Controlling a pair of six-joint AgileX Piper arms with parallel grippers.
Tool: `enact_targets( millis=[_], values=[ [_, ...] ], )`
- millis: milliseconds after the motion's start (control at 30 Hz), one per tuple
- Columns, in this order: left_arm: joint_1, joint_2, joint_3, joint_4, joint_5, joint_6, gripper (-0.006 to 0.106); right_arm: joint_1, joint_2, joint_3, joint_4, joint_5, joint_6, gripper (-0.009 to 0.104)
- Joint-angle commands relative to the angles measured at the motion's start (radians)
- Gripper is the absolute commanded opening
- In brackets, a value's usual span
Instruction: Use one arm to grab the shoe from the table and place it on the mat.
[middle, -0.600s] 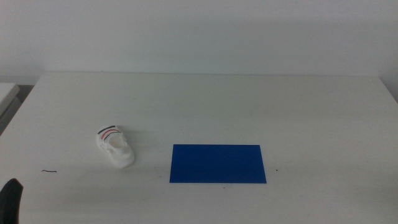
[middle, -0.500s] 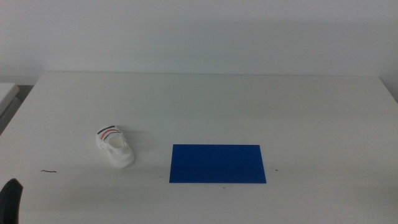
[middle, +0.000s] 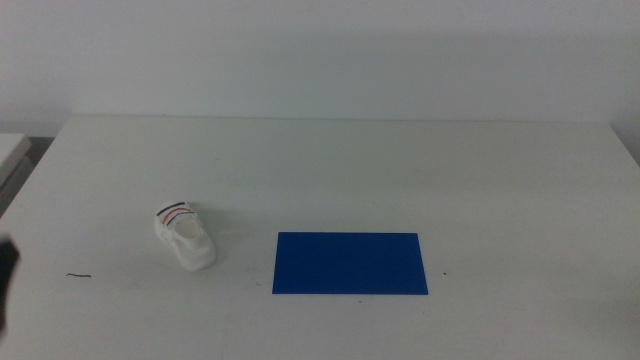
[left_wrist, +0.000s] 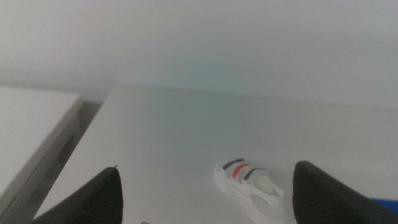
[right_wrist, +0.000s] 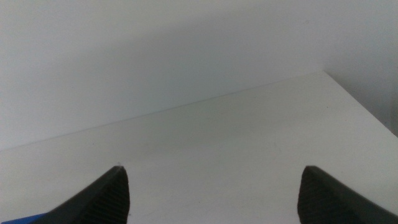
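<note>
While the white tabletop (middle: 400, 170) is stretching wide and plain under an equally plain pale wall, the shoe (middle: 186, 237) is lying on its sole to the left of the mat (middle: 350, 264), a clear gap of bare surface between them, its red and dark striped straps at the end facing the wall. The mat is lying flat and deep blue toward the near edge of the tabletop, its long side running left to right. Left of the shoe, closer to the near edge, a small dark thread-like mark (middle: 78, 275) is sitting on the white surface. Beyond the tabletop's far left corner, another pale surface (middle: 12, 147) is showing with a dark gap beside it. The left gripper (left_wrist: 205, 193) is hovering off to the left of the shoe, appearing in the middle view only as a blurred dark shape at the frame's edge; its fingers (left_wrist: 93, 199) are standing wide apart and holding nothing, with the shoe (left_wrist: 252, 190) framed between them and well ahead. The right gripper (right_wrist: 214, 196) is waiting on the far side of the mat from the shoe, its fingers (right_wrist: 102, 196) likewise spread apart and empty, looking across bare tabletop toward the wall. No writing or brand is readable on anything.
</note>
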Motion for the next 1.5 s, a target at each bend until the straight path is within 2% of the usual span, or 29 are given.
enact_targets(
  millis=[0, 133, 300, 433, 567, 733, 800, 1100, 1467],
  values=[
    [0.0, 0.18, -0.2, 0.01, 0.142, -0.012, 0.094, 0.002, -0.005, 0.002, -0.009, -0.009, -0.004, 0.079],
    [0.0, 0.475, -0.487, 0.053, 0.338, -0.105, 0.093, 0.002, -0.005, 0.002, -0.009, -0.009, -0.004, 0.079],
    [-0.002, 0.754, -0.758, -0.007, 0.498, -0.12, 0.093, 0.002, -0.005, 0.002, -0.009, -0.009, -0.004, 0.079],
    [-0.009, 0.943, -0.887, -0.054, 0.631, -0.126, 0.093, 0.002, -0.005, 0.002, -0.009, -0.009, -0.004, 0.079],
    [-0.085, 1.092, -0.917, -0.024, 0.652, -0.29, 0.093, 0.002, -0.005, 0.002, -0.009, -0.009, -0.004, 0.079],
    [-0.21, 1.226, -0.926, 0.121, 0.619, -0.62, 0.093, 0.002, -0.005, 0.002, -0.009, -0.009, -0.004, 0.079],
    [-0.229, 1.278, -0.945, 0.127, 0.621, -0.703, 0.093, 0.002, -0.005, 0.002, -0.009, -0.009, -0.004, 0.079],
    [-0.241, 1.526, -1.077, 0.075, 0.616, -0.721, 0.093, 0.002, -0.005, 0.002, -0.009, -0.009, -0.004, 0.079],
    [-0.241, 1.708, -1.08, 0.091, 0.516, -0.74, 0.093, 0.002, -0.005, 0.002, -0.009, -0.009, -0.004, 0.079]
  ],
)
